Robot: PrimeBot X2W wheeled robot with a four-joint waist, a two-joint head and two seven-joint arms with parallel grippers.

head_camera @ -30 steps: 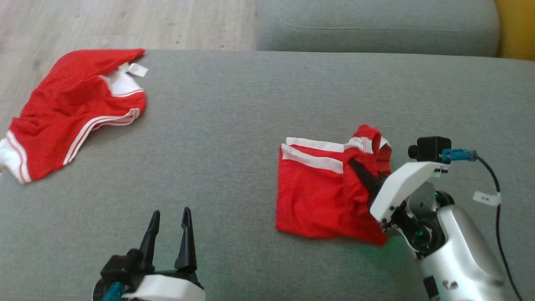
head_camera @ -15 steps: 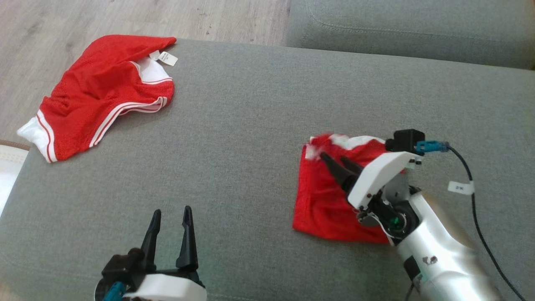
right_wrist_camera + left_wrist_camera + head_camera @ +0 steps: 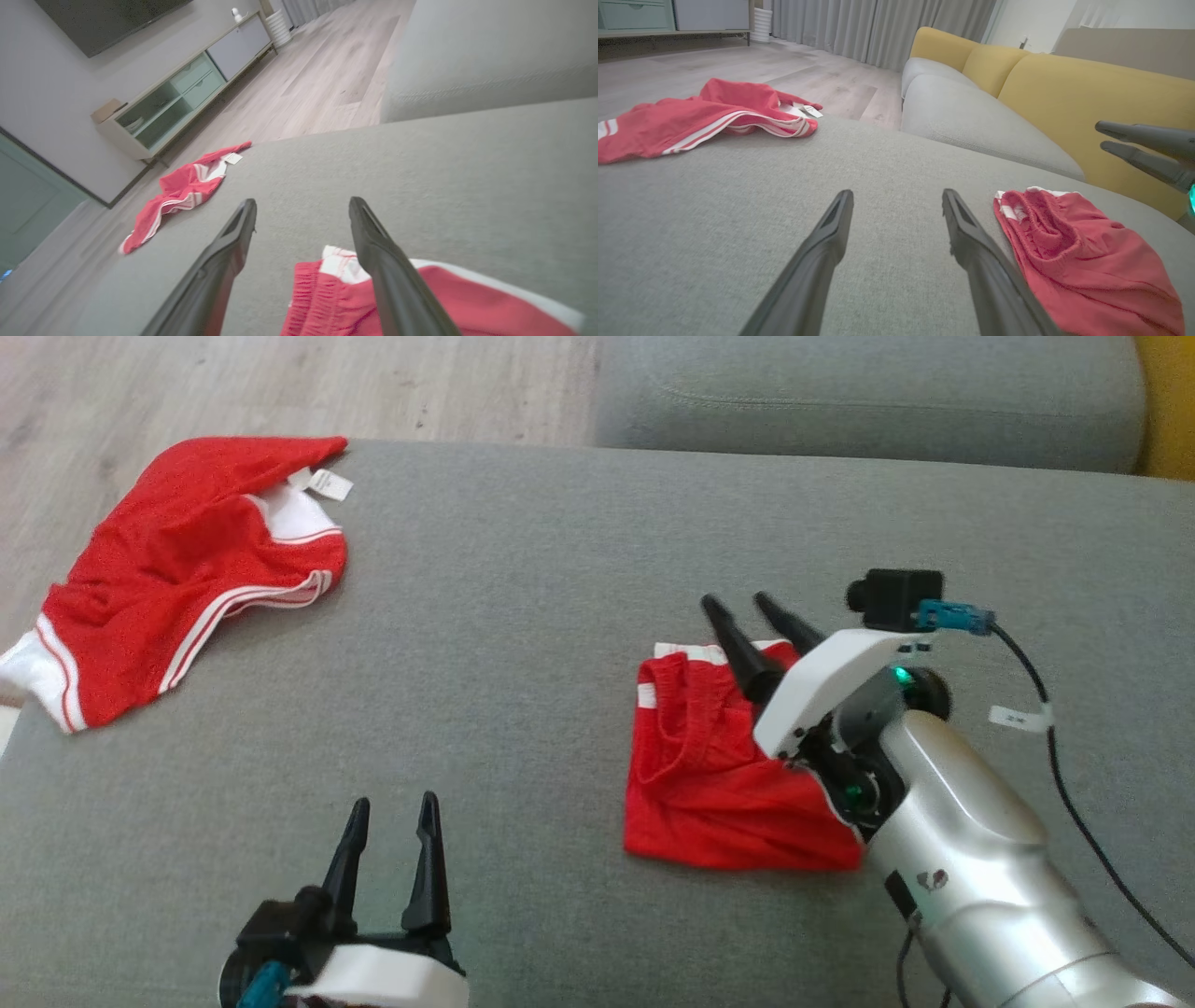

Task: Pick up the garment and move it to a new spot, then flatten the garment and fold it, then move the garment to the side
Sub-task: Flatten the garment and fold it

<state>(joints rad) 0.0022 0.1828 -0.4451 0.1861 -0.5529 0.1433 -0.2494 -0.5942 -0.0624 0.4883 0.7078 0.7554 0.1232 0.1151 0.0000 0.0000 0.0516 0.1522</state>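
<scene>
Right pincer (image 3: 736, 605) is held with fingers apart, nothing between them. Folded red shorts (image 3: 709, 784) are laid on the grey sofa cushion (image 3: 523, 672), directly beneath and behind this pincer's fingers. The white-striped waistband end is seen just below the fingertips. In the left wrist view the right pincer is seen raised above the shorts, clear of the cloth. Left pincer (image 3: 394, 807) is also held apart, empty, low over the cushion. The shorts are found to its right, near it but not touched. A second red garment (image 3: 177, 588) is spread well away, ahead and to the left of the left pincer, at the cushion's far left edge beside the wood floor (image 3: 280, 383).
</scene>
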